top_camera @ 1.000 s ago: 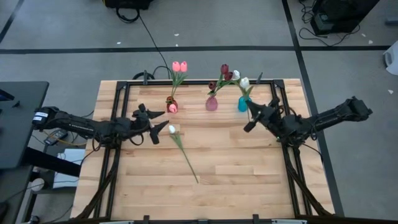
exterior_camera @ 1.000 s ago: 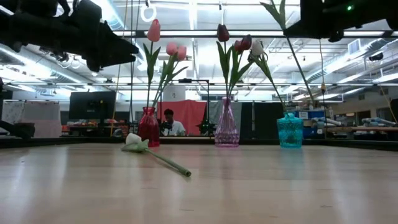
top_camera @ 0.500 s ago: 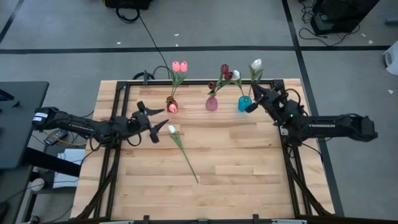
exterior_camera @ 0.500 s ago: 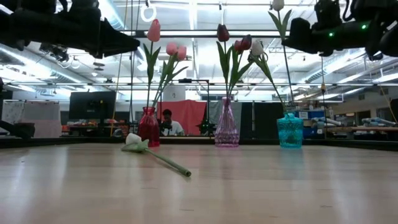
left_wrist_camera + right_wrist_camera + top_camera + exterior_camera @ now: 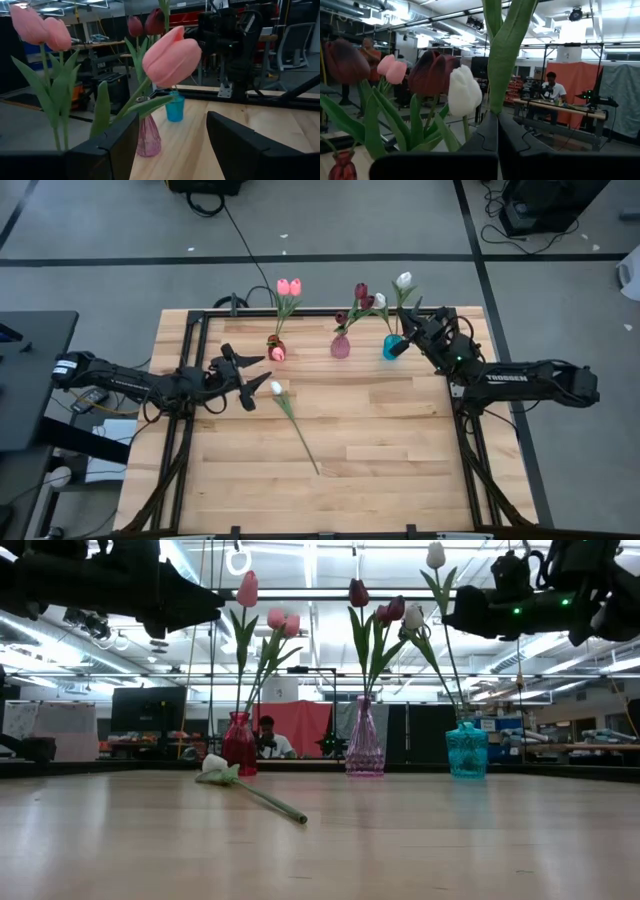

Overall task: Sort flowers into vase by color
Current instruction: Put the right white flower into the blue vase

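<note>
White tulip [image 5: 403, 280] is hanging stem-down over my blue vase [image 5: 391, 348], pinched in the right gripper [image 5: 409, 330]; left gripper [image 5: 246, 381] is hovering with fingers wide, another white tulip [image 5: 276, 388] lying at its 3 o'clock.

The wooden table [image 5: 380, 440] has a light plank top edged by a black metal frame [image 5: 195, 330]. It stands on a grey floor [image 5: 100, 230] marked with dark tape lines [image 5: 330, 257]. A black cable [image 5: 243, 245] runs across the floor toward the table's far edge. Beyond that far edge, the room shows ceiling light strips [image 5: 310, 595], a red-orange partition [image 5: 300, 728] and a monitor [image 5: 148, 710]. A seated person [image 5: 271, 737] is in front of the partition. An office chair [image 5: 295, 42] stands farther off.
</note>
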You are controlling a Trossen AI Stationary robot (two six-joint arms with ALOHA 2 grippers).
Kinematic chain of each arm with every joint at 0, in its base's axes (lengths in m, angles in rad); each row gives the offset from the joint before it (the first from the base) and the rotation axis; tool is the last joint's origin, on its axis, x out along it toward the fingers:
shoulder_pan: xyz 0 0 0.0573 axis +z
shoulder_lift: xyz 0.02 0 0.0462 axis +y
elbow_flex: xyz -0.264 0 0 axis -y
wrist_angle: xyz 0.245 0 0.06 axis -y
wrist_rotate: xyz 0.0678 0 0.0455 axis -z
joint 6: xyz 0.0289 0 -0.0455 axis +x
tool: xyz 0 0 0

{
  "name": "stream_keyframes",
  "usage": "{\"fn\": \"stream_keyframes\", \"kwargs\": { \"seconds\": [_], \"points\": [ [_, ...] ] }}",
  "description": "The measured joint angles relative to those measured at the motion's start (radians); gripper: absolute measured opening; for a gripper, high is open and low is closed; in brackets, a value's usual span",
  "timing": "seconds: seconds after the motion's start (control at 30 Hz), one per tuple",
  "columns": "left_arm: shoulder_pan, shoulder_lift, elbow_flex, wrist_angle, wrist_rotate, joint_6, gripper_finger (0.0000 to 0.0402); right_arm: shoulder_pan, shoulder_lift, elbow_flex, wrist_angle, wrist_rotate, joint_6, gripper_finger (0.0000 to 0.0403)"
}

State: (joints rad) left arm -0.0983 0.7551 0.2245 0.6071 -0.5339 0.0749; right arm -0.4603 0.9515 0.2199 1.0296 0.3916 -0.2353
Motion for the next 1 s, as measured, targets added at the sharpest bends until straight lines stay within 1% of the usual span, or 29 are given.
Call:
{"fn": "stream_keyframes", "kwargs": {
  "seconds": [0.13,0.23,0.3,0.37,0.57,0.7,0.83,0.93,1.0],
  "points": [
    [-0.002,0.000,0.000,-0.001,0.001,-0.006,0.0239,0.001,0.036,0.001,-0.012,0.006,0.008,0.0003],
    [-0.002,-0.006,0.000,-0.022,0.001,-0.025,0.0239,0.000,0.068,-0.003,-0.029,0.047,0.008,0.0008],
    [-0.002,-0.018,0.000,-0.056,0.001,-0.042,0.0239,0.001,0.077,-0.001,-0.019,0.064,0.018,0.0010],
    [-0.002,-0.039,0.000,-0.098,0.001,-0.063,0.0239,0.009,0.079,-0.002,-0.062,0.064,0.027,0.0012],
    [-0.002,-0.125,0.000,-0.217,0.003,-0.127,0.0239,0.046,0.074,-0.001,-0.072,0.087,0.026,0.0020],
    [-0.002,-0.154,0.000,-0.287,0.008,-0.158,0.0239,0.079,0.062,-0.001,-0.125,0.103,0.017,0.0026],
    [-0.002,-0.156,0.000,-0.298,0.015,-0.170,0.0239,0.110,0.038,-0.001,-0.181,0.160,0.029,0.0042],
    [-0.002,-0.153,0.000,-0.314,0.038,-0.185,0.0239,0.140,0.008,-0.001,-0.253,0.176,0.047,0.0062],
    [-0.002,-0.153,0.000,-0.328,0.050,-0.194,0.0239,0.160,-0.017,-0.001,-0.302,0.205,0.055,0.0077]
  ]
}}
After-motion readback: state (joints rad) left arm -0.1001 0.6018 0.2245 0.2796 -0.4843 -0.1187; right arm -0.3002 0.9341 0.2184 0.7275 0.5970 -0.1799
